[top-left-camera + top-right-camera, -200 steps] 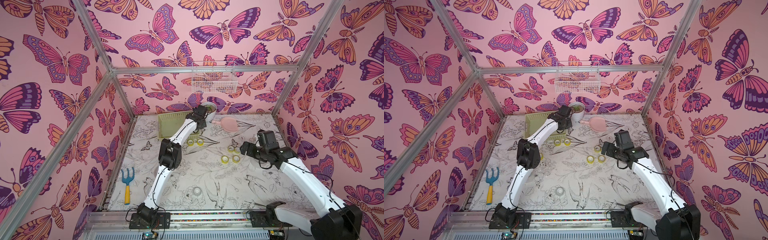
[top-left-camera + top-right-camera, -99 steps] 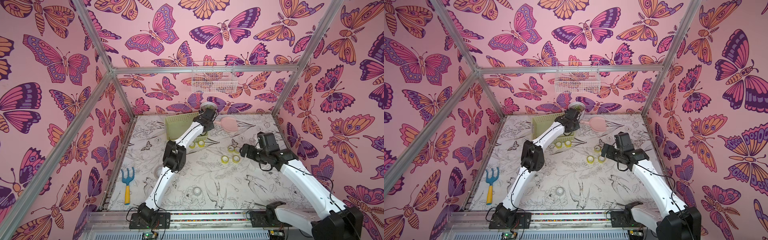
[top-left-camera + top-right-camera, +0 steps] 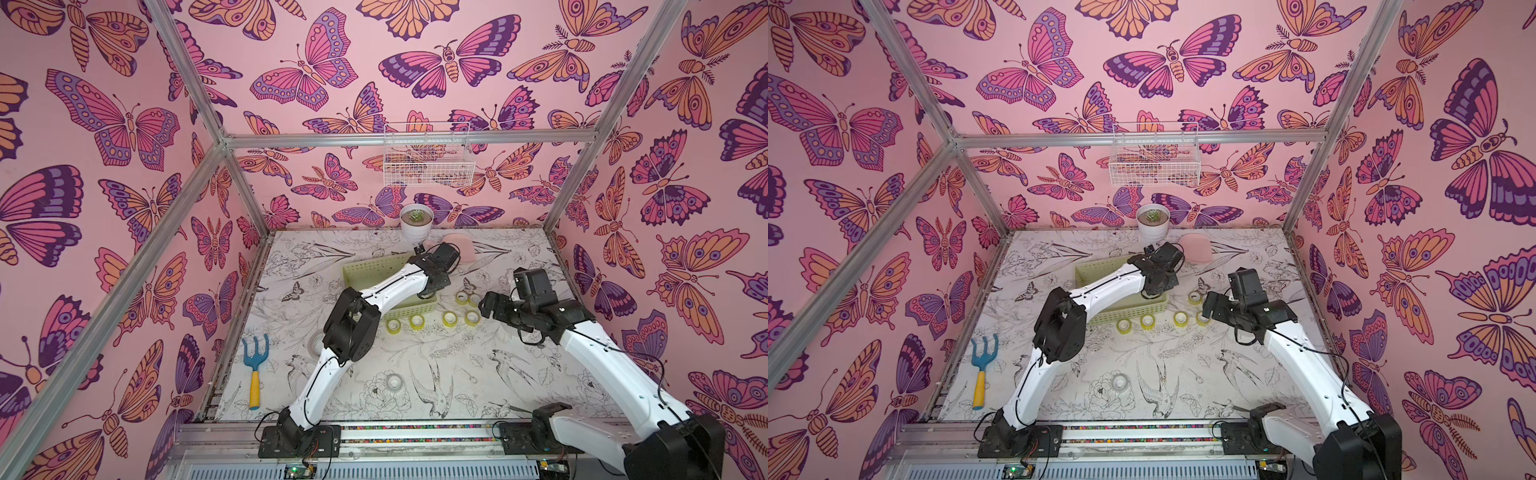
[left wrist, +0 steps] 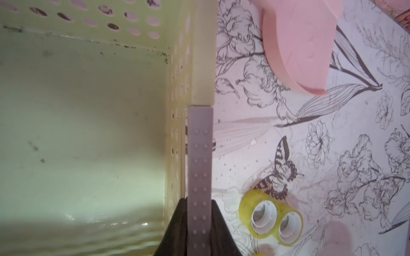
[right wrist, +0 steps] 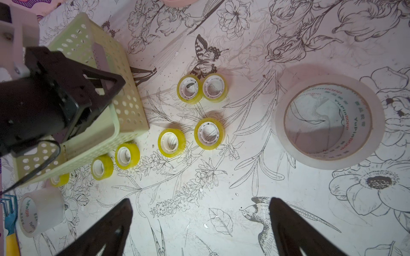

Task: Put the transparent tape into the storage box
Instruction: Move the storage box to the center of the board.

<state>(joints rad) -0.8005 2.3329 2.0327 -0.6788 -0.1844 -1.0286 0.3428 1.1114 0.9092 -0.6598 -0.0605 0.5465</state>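
- The left gripper [image 4: 200,110] is clamped tight on a side wall of the storage box [image 4: 195,55]. Its grey pad [image 4: 200,177] lies along the rim of that wall.
- The storage box sits on the table [image 3: 478,374], and the left arm reaches over it in both top views.
- Just beside the left gripper, outside the box, two yellow tape rolls [image 4: 270,221] lie on the table and touch each other.
- A pink dish [image 4: 299,44] lies near the left gripper, also outside the box and not touching it.
- The right gripper [image 5: 199,199] is spread wide and holds nothing. It hangs over the table.
- In front of the right gripper, between it and the box, a row of yellow rolls [image 5: 127,155] lies along the box's long wall.
- A big clear roll [image 5: 328,124] lies flat near the right gripper, apart from the yellow ones.
- A second big clear roll [image 5: 40,212] is well apart from the right gripper, just beside a blue garden fork [image 5: 10,212].
- A small clear roll [image 3: 393,380] lies on the table between the two arms, well apart from both grippers.
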